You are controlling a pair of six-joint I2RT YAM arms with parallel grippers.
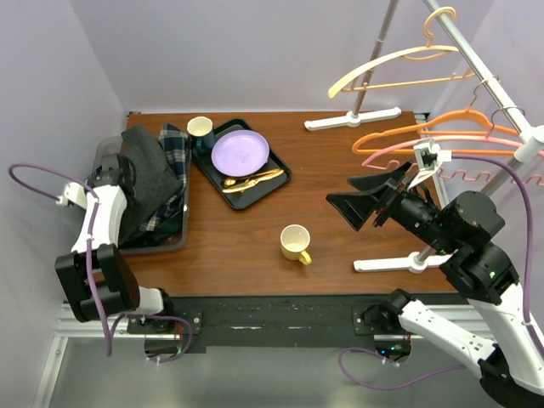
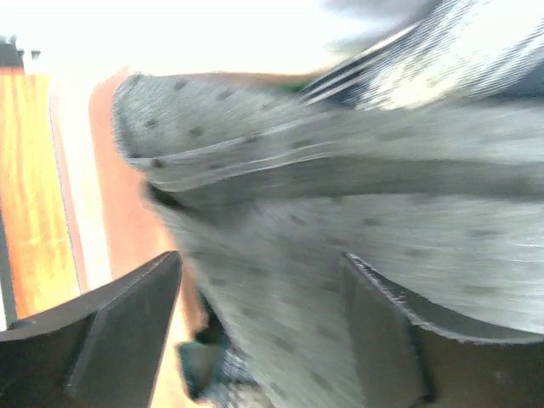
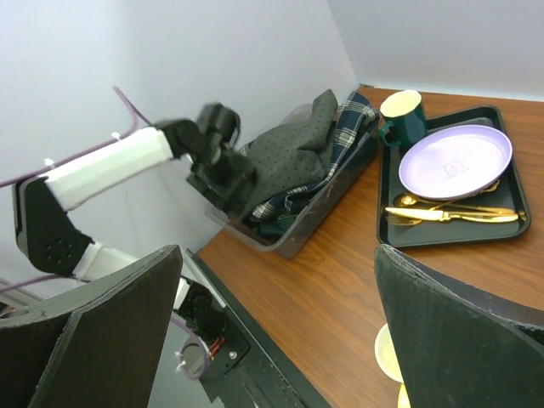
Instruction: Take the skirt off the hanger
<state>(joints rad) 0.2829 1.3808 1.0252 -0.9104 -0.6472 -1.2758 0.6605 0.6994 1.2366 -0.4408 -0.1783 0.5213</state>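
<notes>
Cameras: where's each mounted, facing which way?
Top external: above and behind, looking down at the table; left arm and right arm show.
Left wrist: on left arm, close on the grey dotted garment; own claw fingers below.
Right wrist: on right arm, facing left toward bin and tray; own fingers, left arm.
Shared: top and right wrist show garment, bin, tray.

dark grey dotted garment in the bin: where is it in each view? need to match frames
Top external: the dark grey dotted garment is at the left edge, piled in the grey plastic bin.
Left wrist: blurred close-up, fills most of the frame.
Right wrist: upper centre, in the bin.
Shared landmark: the navy plaid cloth lying against it, seen blurred at top right in the left wrist view.
</notes>
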